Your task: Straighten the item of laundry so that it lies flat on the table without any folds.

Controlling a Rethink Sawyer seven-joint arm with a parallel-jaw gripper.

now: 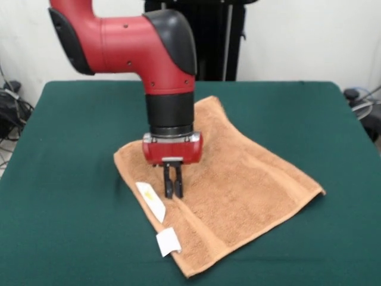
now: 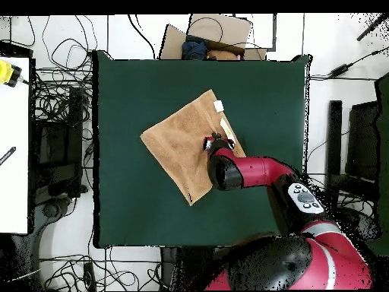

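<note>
The tan terry towel [image 1: 238, 179] lies spread out diagonally on the green table [image 1: 65, 196]. Its left edge lies flat, with two small white labels [image 1: 152, 201] on it. My gripper [image 1: 173, 189] points slantwise down at that edge. Its fingers [image 1: 168, 182] stand close together with their tips in the cloth. In the overhead view the towel [image 2: 178, 144] is a diamond at the table's [image 2: 129, 84] middle, and the gripper [image 2: 215, 141] is at its right edge, near a label [image 2: 219, 106].
The red arm [image 1: 137, 42] reaches over the towel's right corner in the overhead view. Cables [image 2: 57, 91] and a white bench [image 2: 14, 137] lie beyond one side of the table. A cardboard box [image 2: 213, 30] sits past its far edge.
</note>
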